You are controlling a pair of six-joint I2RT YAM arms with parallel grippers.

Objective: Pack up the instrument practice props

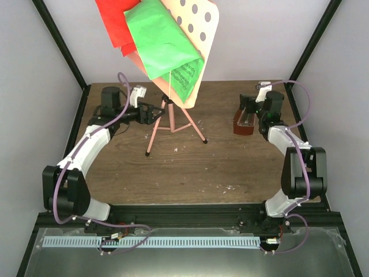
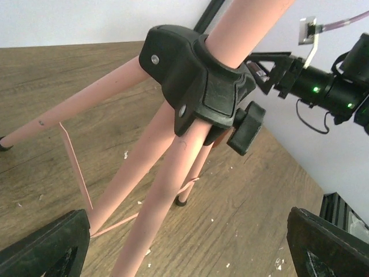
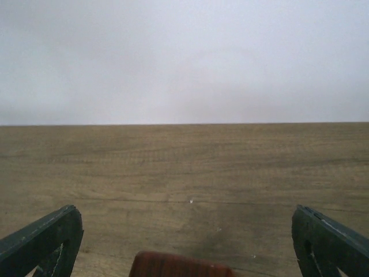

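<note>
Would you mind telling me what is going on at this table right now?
The robot is packing up music practice props. The left gripper is open, its fingers on either side of the pink music stand legs just below the black hub, not gripping. The green sheet and red sheet sit on the stand's desk. The right gripper is open too, with the reddish-brown metronome on the table between its fingers, not clamped.
</note>
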